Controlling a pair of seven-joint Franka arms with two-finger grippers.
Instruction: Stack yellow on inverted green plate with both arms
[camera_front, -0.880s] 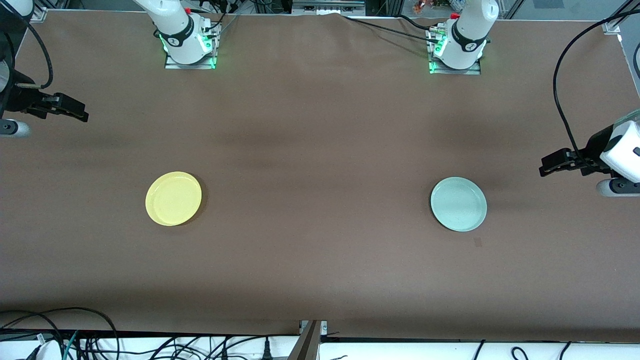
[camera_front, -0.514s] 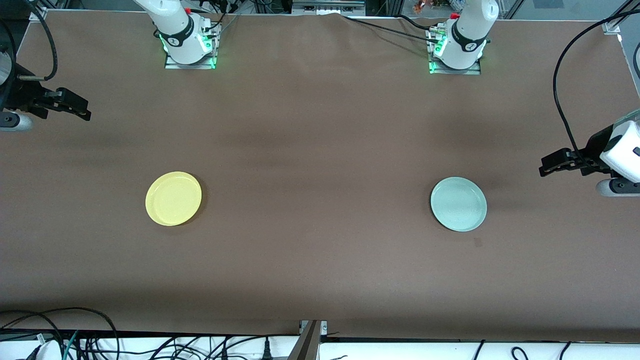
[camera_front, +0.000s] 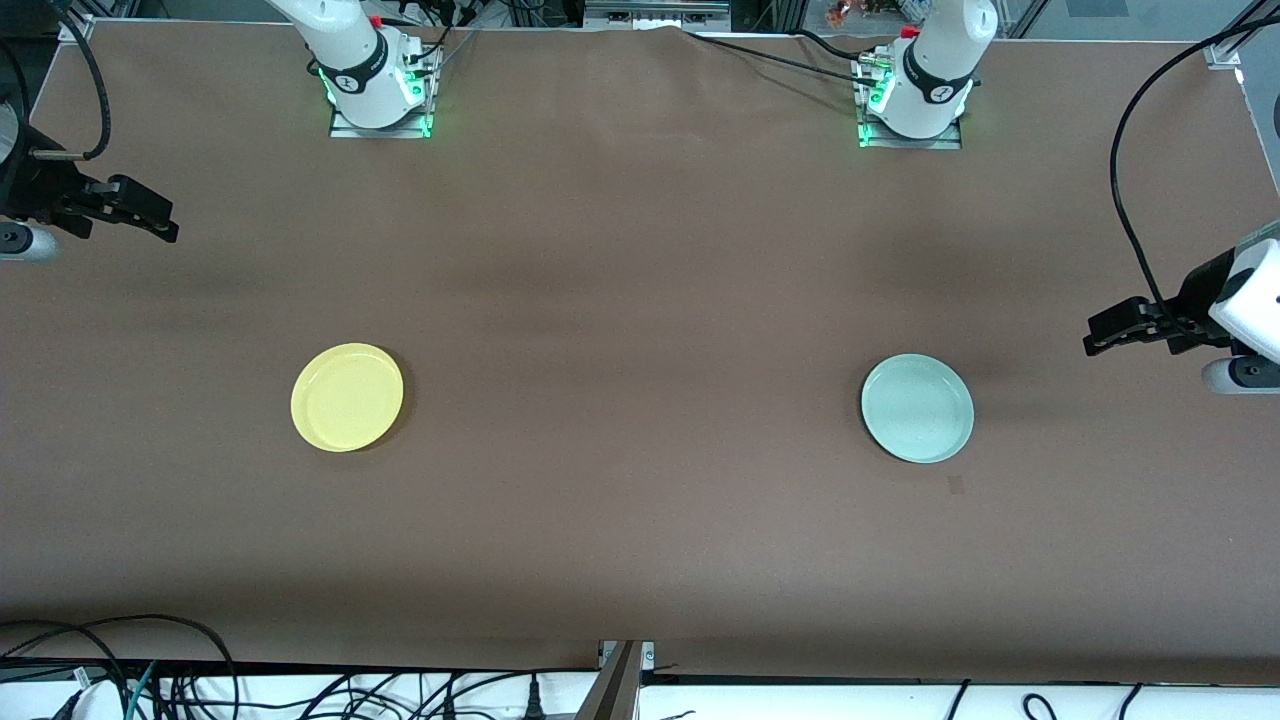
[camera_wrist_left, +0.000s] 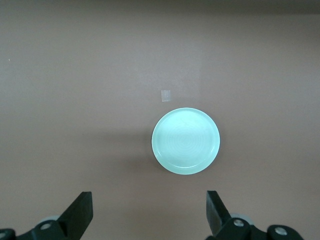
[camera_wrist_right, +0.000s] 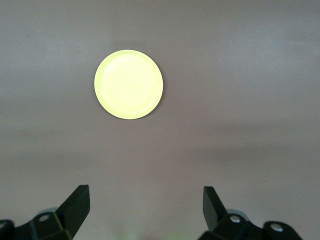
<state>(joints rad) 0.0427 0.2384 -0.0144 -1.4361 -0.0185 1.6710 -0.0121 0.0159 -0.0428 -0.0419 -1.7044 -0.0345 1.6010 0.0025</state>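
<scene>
white arms (camera_front: 935, 60), dark joint bands, black cables, green-lit bases

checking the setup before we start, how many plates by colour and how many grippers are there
yellow plate: 1
green plate: 1
grippers: 2, the left gripper and the right gripper, both open and up over the table's ends
total: 4

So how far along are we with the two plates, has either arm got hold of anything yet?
Nothing is done yet. The yellow plate and the green plate lie apart on the table, the green one rim up, not inverted. Neither is held: the right gripper hangs open over the table's right-arm end, the left gripper open over the left-arm end. Left: grasp and flip the green plate, then stack the yellow one on it.
</scene>
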